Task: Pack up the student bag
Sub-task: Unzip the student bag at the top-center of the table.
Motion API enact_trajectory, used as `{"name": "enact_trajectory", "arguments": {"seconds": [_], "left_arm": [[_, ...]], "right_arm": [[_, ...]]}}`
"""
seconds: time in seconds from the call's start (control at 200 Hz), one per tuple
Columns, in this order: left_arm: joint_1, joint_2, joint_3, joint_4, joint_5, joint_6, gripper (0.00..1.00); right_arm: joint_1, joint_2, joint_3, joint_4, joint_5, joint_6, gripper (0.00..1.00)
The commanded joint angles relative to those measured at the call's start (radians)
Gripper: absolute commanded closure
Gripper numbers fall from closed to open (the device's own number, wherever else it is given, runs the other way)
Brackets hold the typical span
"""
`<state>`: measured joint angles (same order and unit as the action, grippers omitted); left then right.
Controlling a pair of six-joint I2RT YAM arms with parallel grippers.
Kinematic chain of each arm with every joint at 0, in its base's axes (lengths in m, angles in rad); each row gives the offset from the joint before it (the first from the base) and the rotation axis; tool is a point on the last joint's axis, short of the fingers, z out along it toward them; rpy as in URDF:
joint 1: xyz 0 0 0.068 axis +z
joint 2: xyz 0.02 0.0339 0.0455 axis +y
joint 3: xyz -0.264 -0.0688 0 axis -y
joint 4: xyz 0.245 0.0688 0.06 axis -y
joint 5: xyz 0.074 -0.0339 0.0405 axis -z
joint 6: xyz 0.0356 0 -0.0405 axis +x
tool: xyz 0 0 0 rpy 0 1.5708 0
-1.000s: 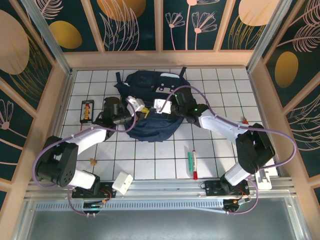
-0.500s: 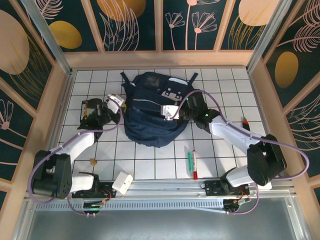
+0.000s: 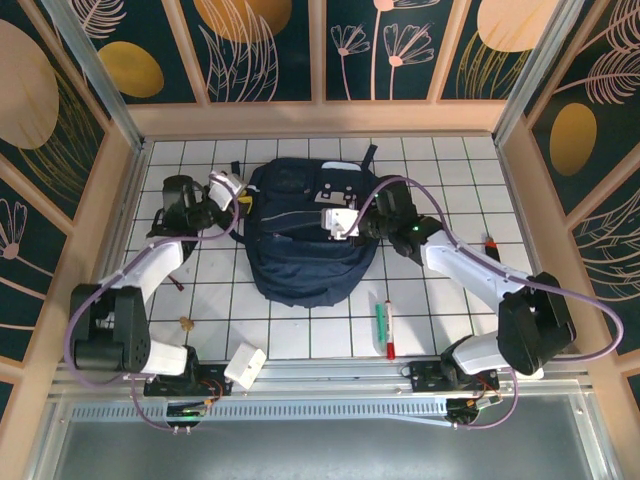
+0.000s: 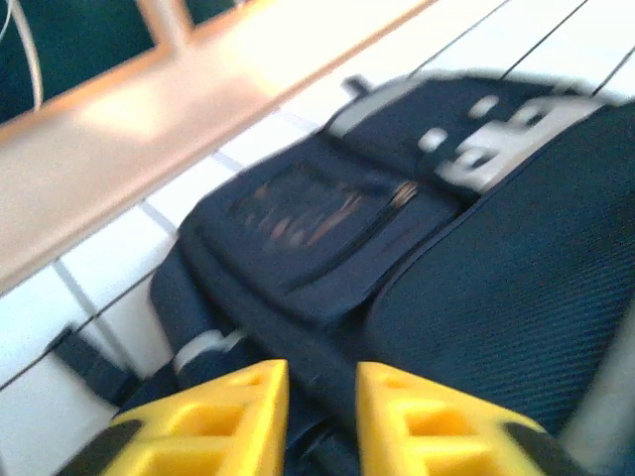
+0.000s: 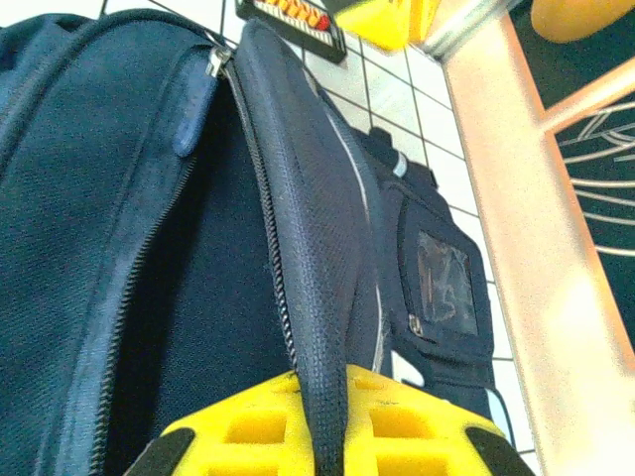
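The student bag (image 3: 300,262) lies flat in the middle of the tiled table, a navy backpack with white buckle patches (image 3: 338,192) near its top. My right gripper (image 3: 337,222) is shut on the padded zipper edge of its opening. In the right wrist view this edge (image 5: 303,228) runs down between the yellow fingers (image 5: 397,416), with the dark inside of the bag to its left. My left gripper (image 3: 236,194) is at the bag's upper left edge. Its yellow fingers (image 4: 213,412) stand a little apart over blurred navy fabric (image 4: 476,297), gripping nothing that I can make out.
A green marker (image 3: 380,322) and a red marker (image 3: 390,331) lie front right of the bag. A white block (image 3: 245,365) sits at the near edge. A black case with orange, yellow and red things in it lies beyond the bag's left side. Wooden walls (image 3: 320,118) ring the table.
My left gripper left the bag's opening and swung out to its upper left edge. The right gripper kept its hold, and the bag shifted and spread flatter.
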<state>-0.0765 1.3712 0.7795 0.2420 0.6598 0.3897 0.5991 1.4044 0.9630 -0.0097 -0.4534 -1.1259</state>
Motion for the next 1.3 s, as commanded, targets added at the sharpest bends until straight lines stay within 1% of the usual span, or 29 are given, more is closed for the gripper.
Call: {"name": "enact_trajectory", "arguments": {"seconds": [0.0, 0.03, 0.06, 0.085, 0.105, 0.125, 0.175, 0.195, 0.255, 0.3, 0.365, 0.435, 0.515, 0.565, 0.58, 0.631, 0.666, 0.706, 0.741, 0.796, 0.871, 0.941, 1.001, 1.116, 1.156, 1.296], "left_arm": [[0.001, -0.098, -0.069, 0.076, 0.166, -0.302, 0.67], [0.001, -0.116, -0.084, 0.098, 0.099, -0.454, 0.60], [0.001, -0.131, -0.083, 0.064, 0.011, -0.592, 0.54], [0.001, -0.141, -0.071, 0.000, -0.061, -0.681, 0.53], [0.000, -0.147, -0.060, -0.060, -0.094, -0.732, 0.55], [0.001, -0.152, -0.050, -0.113, -0.095, -0.762, 0.56], [-0.001, -0.167, -0.053, -0.189, 0.004, -0.795, 0.56], [-0.003, -0.180, -0.060, -0.209, 0.026, -0.816, 0.56], [-0.014, -0.242, -0.105, -0.233, 0.016, -0.931, 0.55], [-0.028, -0.286, -0.147, -0.225, 0.034, -1.006, 0.55], [-0.069, -0.294, -0.163, -0.276, 0.028, -1.075, 0.56], [-0.114, -0.274, -0.162, -0.337, 0.011, -1.097, 0.55], [-0.131, -0.280, -0.192, -0.337, -0.019, -1.127, 0.57], [-0.132, -0.296, -0.209, -0.325, -0.028, -1.139, 0.58], [-0.134, -0.300, -0.212, -0.319, -0.023, -1.139, 0.58], [-0.142, -0.309, -0.216, -0.310, -0.027, -1.139, 0.58], [-0.151, -0.306, -0.217, -0.307, -0.030, -1.144, 0.58], [-0.161, -0.293, -0.211, -0.309, -0.028, -1.146, 0.57], [-0.168, -0.276, -0.197, -0.323, -0.039, -1.147, 0.57], [-0.176, -0.256, -0.171, -0.334, -0.053, -1.150, 0.55], [-0.175, -0.244, -0.137, -0.343, -0.084, -1.169, 0.47], [-0.176, -0.233, -0.100, -0.386, -0.137, -1.171, 0.47], [-0.176, -0.210, -0.060, -0.434, -0.190, -1.167, 0.50], [-0.176, -0.162, -0.029, -0.470, -0.194, -1.166, 0.56], [-0.176, -0.152, -0.021, -0.480, -0.197, -1.158, 0.60], [-0.185, -0.135, 0.000, -0.519, -0.203, -1.113, 0.62]], "right_arm": [[0.009, 0.012, 0.025, 0.088, 0.013, 0.059, 0.85], [0.010, 0.008, 0.007, 0.111, -0.004, 0.077, 0.72], [0.009, 0.008, -0.006, 0.121, -0.026, 0.093, 0.64], [0.010, 0.011, -0.006, 0.120, -0.042, 0.104, 0.59], [0.010, 0.017, -0.004, 0.118, -0.052, 0.113, 0.56], [0.010, 0.023, 0.001, 0.115, -0.061, 0.125, 0.56], [0.019, 0.047, 0.018, 0.110, -0.068, 0.147, 0.55], [0.025, 0.060, 0.025, 0.111, -0.059, 0.153, 0.55], [0.066, 0.095, 0.036, 0.130, -0.001, 0.148, 0.55], [0.099, 0.121, 0.035, 0.141, 0.051, 0.110, 0.54], [0.143, 0.158, 0.030, 0.185, 0.154, 0.068, 0.54], [0.179, 0.185, 0.025, 0.260, 0.251, 0.066, 0.54], [0.196, 0.197, 0.023, 0.332, 0.270, 0.098, 0.54], [0.206, 0.202, 0.027, 0.359, 0.271, 0.115, 0.56], [0.209, 0.204, 0.029, 0.362, 0.269, 0.119, 0.59], [0.214, 0.207, 0.038, 0.362, 0.250, 0.127, 0.79], [0.214, 0.209, 0.046, 0.355, 0.228, 0.137, 0.88], [0.212, 0.210, 0.059, 0.338, 0.208, 0.138, 0.97], [0.212, 0.213, 0.072, 0.322, 0.198, 0.139, 1.00], [0.212, 0.215, 0.091, 0.296, 0.184, 0.131, 1.00], [0.212, 0.216, 0.104, 0.267, 0.175, 0.116, 1.00], [0.212, 0.217, 0.115, 0.242, 0.170, 0.104, 1.00], [0.212, 0.216, 0.119, 0.228, 0.164, 0.097, 1.00], [0.212, 0.217, 0.123, 0.220, 0.163, 0.090, 1.00], [0.212, 0.217, 0.127, 0.218, 0.165, 0.086, 1.00], [0.211, 0.221, 0.136, 0.219, 0.169, 0.078, 1.00]]}}
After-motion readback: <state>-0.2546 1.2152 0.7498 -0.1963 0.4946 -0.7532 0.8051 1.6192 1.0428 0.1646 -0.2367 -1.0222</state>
